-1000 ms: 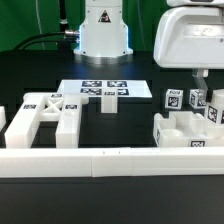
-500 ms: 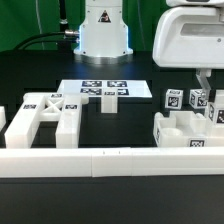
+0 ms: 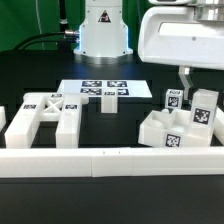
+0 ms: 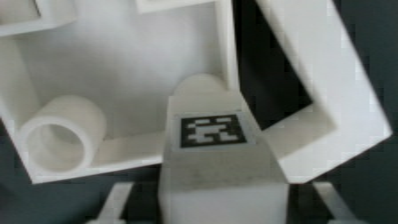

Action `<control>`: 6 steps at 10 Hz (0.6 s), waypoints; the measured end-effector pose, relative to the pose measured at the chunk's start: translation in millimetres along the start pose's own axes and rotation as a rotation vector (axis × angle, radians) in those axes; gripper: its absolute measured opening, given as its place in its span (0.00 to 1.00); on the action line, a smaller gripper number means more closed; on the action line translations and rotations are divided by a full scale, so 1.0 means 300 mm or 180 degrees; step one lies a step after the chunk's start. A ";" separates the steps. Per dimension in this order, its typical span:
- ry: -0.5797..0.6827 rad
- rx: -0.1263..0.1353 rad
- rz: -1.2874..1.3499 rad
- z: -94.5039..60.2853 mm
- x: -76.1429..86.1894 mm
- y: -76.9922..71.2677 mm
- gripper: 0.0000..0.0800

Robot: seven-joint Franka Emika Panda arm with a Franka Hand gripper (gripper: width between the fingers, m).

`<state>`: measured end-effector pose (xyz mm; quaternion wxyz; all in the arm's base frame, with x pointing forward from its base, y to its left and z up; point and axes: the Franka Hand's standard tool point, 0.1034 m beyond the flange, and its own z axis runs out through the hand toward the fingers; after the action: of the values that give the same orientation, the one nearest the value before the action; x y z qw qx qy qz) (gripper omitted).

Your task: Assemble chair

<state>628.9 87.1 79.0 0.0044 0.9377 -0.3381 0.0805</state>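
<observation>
My gripper hangs at the exterior view's right, over a cluster of white chair parts with square tags. In the wrist view a white tagged post runs straight out between my two fingers, and the gripper is shut on it. Beyond the post lies a white chair frame with a round peg inside it. Another white chair frame lies flat at the exterior view's left. The exterior view does not show where the post meets the cluster.
The marker board lies in the middle of the black table, with a small white block at its near edge. A long low white rail runs along the front. The robot's base stands at the back.
My gripper has moved toward the exterior view's left. The tagged parts under it have shifted left and turned with it. The left frame has not moved.
</observation>
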 end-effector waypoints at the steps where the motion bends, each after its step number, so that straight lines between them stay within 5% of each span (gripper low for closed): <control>1: 0.0036 -0.0023 0.0124 -0.001 0.013 0.010 0.36; 3: 0.0037 -0.0026 0.0121 0.000 0.012 0.011 0.36; 5: 0.0047 0.0048 -0.0120 -0.065 0.021 -0.002 0.75; 6: 0.0027 0.0087 -0.0250 -0.116 0.014 0.013 0.79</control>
<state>624.5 83.5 113.7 -0.0039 0.9498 -0.2998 0.0889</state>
